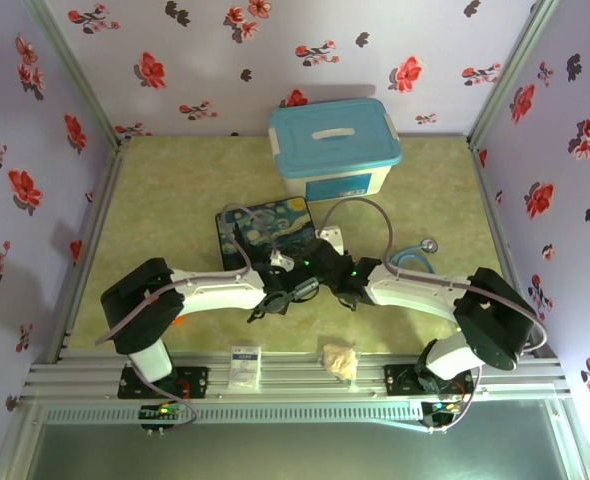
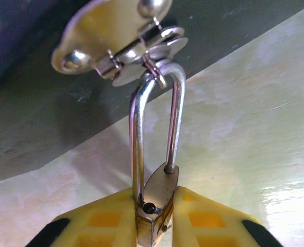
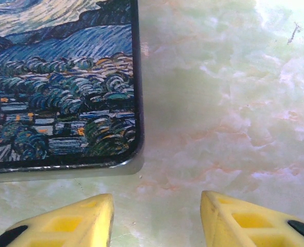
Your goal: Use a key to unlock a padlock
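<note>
While my left gripper (image 2: 154, 226) squeezes the little gold padlock (image 2: 159, 190), hooked on the clasp (image 2: 105, 28) of the painted tin (image 3: 59, 87), to keep it steady for the key, my right gripper (image 3: 157, 221) hangs beside the tin with its fingers (image 3: 69, 221) apart and nothing in them.

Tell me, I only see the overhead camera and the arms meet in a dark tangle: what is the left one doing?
Observer: The left end effector pinches a small brass padlock between yellow fingers.
Operator: Is the lock attached to anything?
Observer: Its silver shackle is threaded through a metal hasp.
Operator: And the right arm?
Observer: The right end effector is open and empty above the tabletop, beside the painted tin's corner.
</note>
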Controlling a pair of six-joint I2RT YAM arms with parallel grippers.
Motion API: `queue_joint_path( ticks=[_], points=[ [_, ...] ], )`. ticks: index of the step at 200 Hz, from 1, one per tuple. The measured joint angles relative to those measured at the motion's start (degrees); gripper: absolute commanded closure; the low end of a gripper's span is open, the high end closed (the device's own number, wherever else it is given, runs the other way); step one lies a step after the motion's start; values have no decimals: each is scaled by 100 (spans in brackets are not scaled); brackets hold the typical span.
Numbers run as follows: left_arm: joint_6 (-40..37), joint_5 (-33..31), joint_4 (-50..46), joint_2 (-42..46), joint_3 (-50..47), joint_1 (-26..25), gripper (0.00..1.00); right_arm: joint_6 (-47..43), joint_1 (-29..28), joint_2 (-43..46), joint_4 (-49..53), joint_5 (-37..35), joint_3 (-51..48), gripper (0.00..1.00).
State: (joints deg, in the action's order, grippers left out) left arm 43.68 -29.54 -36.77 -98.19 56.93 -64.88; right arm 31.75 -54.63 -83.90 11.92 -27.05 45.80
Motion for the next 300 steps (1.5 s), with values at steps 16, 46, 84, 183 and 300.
queue_joint_path(
  ticks=[16,46,84,183,300],
  points=[
    [0,-50,-101,-15,4,0,80,26,0,0,11,0,-17,52],
    [2,-66,-212,-79,72,0,77,48,24,0,17,-2,-26,52],
    [0,-17,-313,-195,199,-33,70,92,66,0,17,-4,-59,52],
    [-17,260,-319,-195,240,-122,76,153,151,0,-66,2,-142,52],
    [-11,573,-22,240,192,-146,61,227,262,13,-153,2,-295,51]
  ],
)
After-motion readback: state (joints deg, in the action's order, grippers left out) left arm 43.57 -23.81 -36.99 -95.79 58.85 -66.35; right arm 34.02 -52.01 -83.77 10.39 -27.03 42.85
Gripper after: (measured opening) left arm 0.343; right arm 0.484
